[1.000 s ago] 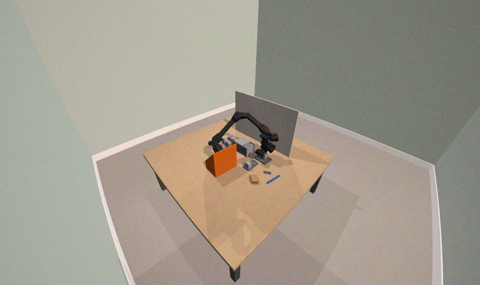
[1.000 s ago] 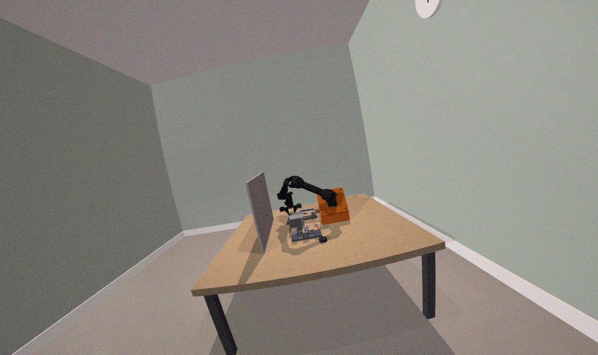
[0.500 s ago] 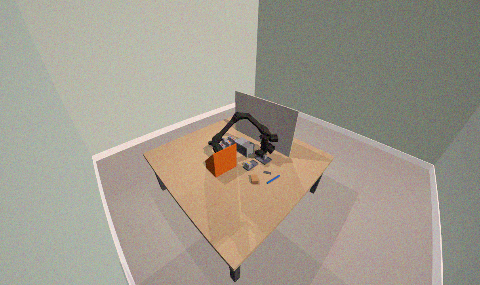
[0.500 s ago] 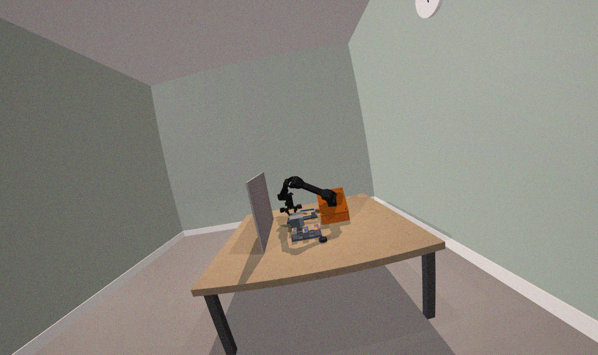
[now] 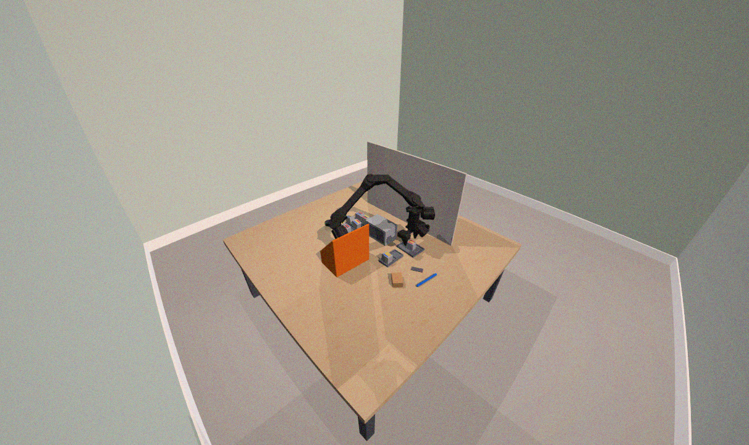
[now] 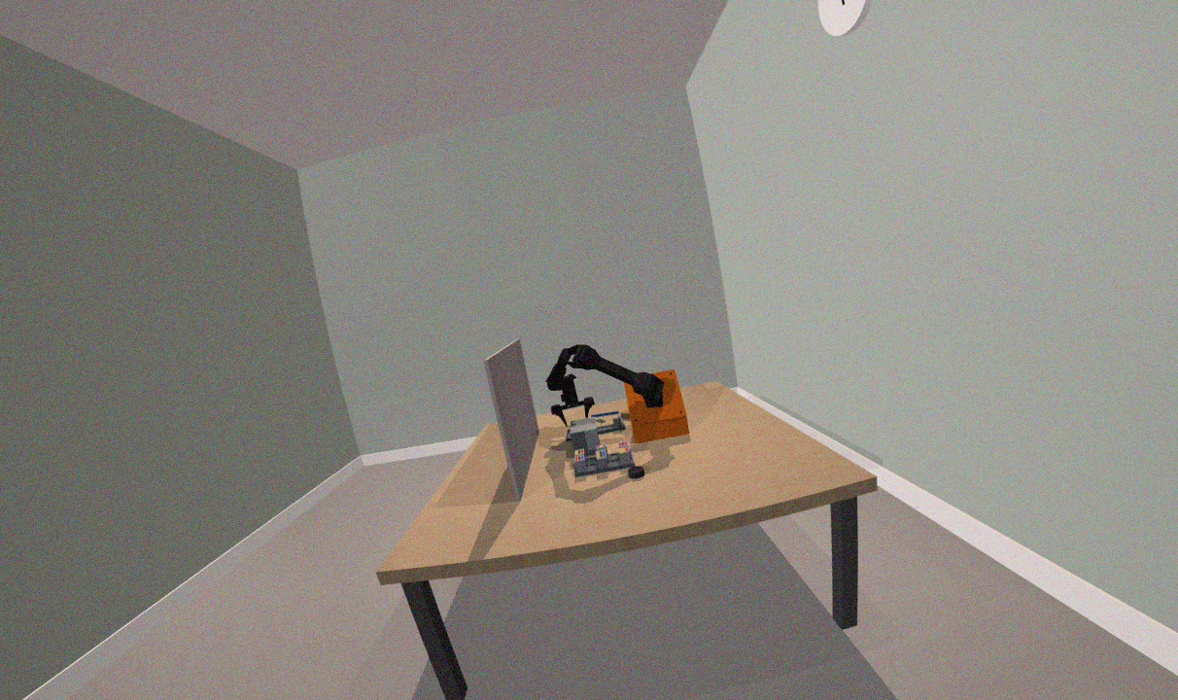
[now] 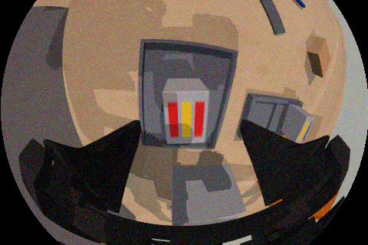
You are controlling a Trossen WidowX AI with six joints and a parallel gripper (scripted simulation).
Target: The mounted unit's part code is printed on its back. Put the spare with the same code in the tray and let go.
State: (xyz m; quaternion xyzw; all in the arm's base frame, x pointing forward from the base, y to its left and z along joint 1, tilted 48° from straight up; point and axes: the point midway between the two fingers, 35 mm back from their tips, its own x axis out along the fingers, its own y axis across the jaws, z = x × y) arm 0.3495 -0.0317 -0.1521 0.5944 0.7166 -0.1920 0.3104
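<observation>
A light grey spare with a red, yellow, red code stands upright inside the dark grey tray. My gripper is open, its fingers apart on either side of the spare and touching nothing that I can see. A grey housing stands beside the tray; whether it carries the mounted unit, and the code on that unit's back, I cannot tell. Other striped spares stand in a dark rack near the arm's base.
A small two-part holder with a yellow and blue striped block is beside the tray. An orange wedge, a tall grey panel, a brown block, a grey strip and a blue rod stand or lie around.
</observation>
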